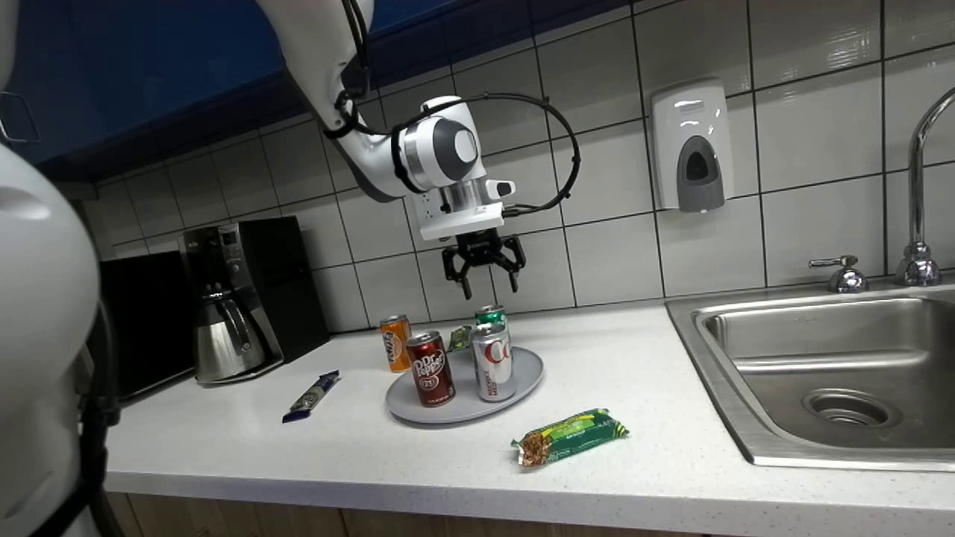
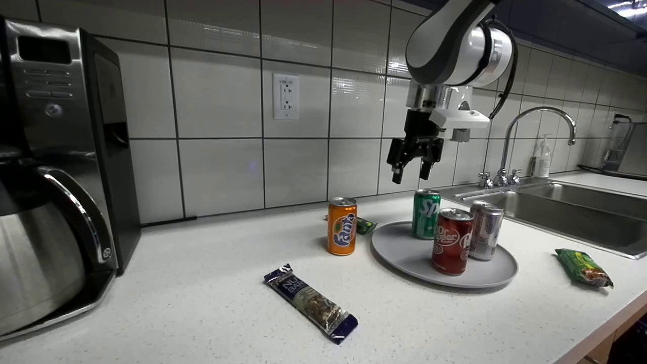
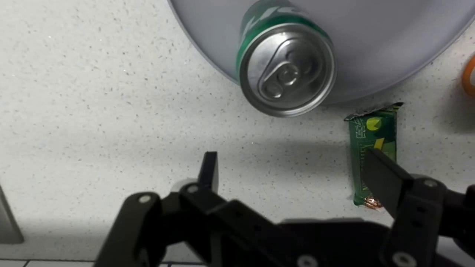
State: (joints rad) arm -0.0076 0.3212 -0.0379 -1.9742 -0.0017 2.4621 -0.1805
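Gripper [image 1: 490, 289]: raised in the air, jaws spread wide apart; in the wrist view the white speckled counter [image 2: 212, 263] shows through the gap.
Sprite can [image 2: 424, 217]: nearest the gripper, lower down and apart from it; upright on the gray plate [image 2: 404, 253], close to the rim on the side facing the tiled wall [image 2: 217, 101].
Green-wrapped bar [image 3: 365, 139]: on the counter just beside the plate, partly hidden behind the gripper in the wrist view.
Silver Coke can [image 1: 494, 365]: upright on the plate, near the Sprite can.
Dr Pepper can [image 1: 431, 373]: upright on the plate.
Fanta can [image 2: 341, 227]: upright on the counter, off the plate.
Second green-wrapped bar [image 1: 571, 438]: lying toward the counter's front edge, on the sink side of the plate.
Nut Bar [image 2: 311, 303]: blue-and-silver wrapper, lying between plate and coffee maker.
Sink [image 1: 722, 380]: stainless steel, with a curved chrome faucet [image 1: 916, 194].
Coffee maker [image 1: 272, 276]: well apart from the plate, with a steel carafe [image 1: 216, 350].
Soap dispenser [image 1: 692, 145]: mounted on the wall.
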